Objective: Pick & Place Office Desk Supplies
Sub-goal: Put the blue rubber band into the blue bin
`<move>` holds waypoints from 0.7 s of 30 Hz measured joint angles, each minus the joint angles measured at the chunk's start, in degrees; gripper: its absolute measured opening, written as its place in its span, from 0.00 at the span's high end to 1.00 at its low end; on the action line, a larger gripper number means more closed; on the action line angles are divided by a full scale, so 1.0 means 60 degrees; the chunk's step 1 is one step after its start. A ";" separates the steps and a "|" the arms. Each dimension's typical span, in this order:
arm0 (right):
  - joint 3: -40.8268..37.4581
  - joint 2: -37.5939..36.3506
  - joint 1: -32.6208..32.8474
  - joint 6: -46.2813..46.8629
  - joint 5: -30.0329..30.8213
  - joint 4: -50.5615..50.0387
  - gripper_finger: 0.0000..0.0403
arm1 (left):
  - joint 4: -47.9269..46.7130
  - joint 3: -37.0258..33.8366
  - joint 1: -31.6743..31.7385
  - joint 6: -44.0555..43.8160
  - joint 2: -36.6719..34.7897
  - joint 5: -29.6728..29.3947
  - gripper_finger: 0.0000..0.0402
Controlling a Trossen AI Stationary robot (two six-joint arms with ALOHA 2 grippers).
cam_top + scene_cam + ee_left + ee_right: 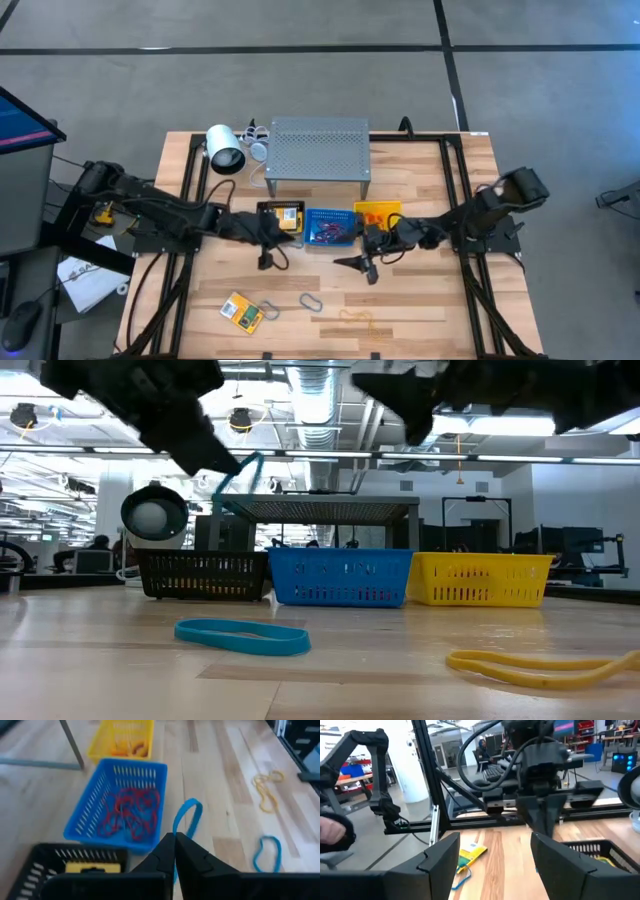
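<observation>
Your left pincer [174, 851]: fingers pressed together on a blue band loop [186, 824], which hangs in the air above the desk [420, 310], just in front of the blue basket [90, 820]. The band runs down between the fingers.

Your right pincer [492, 855]: fingers spread wide, nothing between them, poised over the desk in front of the blue basket.

Loose items nearest you, on the desk's front part: a yellow-and-green pack [241, 311], a blue band, another blue band touching the pack, and a yellow band [356, 319], faint from above.

Middle row: black basket [281, 218] holding a yellow pack, partly covered by the left arm; the blue basket holding a tangle of red bands [130, 812]; the yellow basket with orange contents too small to make out.

Farthest: grey perforated shelf [318, 147] and, beside it, a white cylindrical object [225, 150].
</observation>
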 joint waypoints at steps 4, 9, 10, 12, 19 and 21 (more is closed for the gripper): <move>0.0585 0.1067 -0.0068 -0.0031 -0.0001 0.0923 0.41 | 0.0846 -0.0004 0.0234 0.0394 0.0003 0.0003 1.00; 0.1328 0.2054 -0.0235 -0.0040 -0.0004 0.1027 0.41 | 0.1604 0.0049 0.0285 0.0865 0.0002 -0.0007 1.00; 0.1436 0.2179 -0.0268 -0.0031 -0.0004 0.1027 0.41 | 0.1620 0.0086 0.0285 0.0931 0.0002 -0.0012 1.00; 0.1720 0.2481 -0.0330 -0.0031 -0.0004 0.1021 0.41 | 0.1645 0.0182 0.0285 0.1018 0.0002 -0.0159 1.00; 0.2070 0.2864 -0.0429 -0.0028 -0.0036 0.1016 0.41 | 0.1661 0.0530 0.0281 0.1500 0.0002 -0.0267 1.00; 0.2074 0.2860 -0.0432 -0.0027 -0.0036 0.1027 0.41 | 0.1660 0.0610 0.0281 0.1579 0.0002 -0.0281 1.00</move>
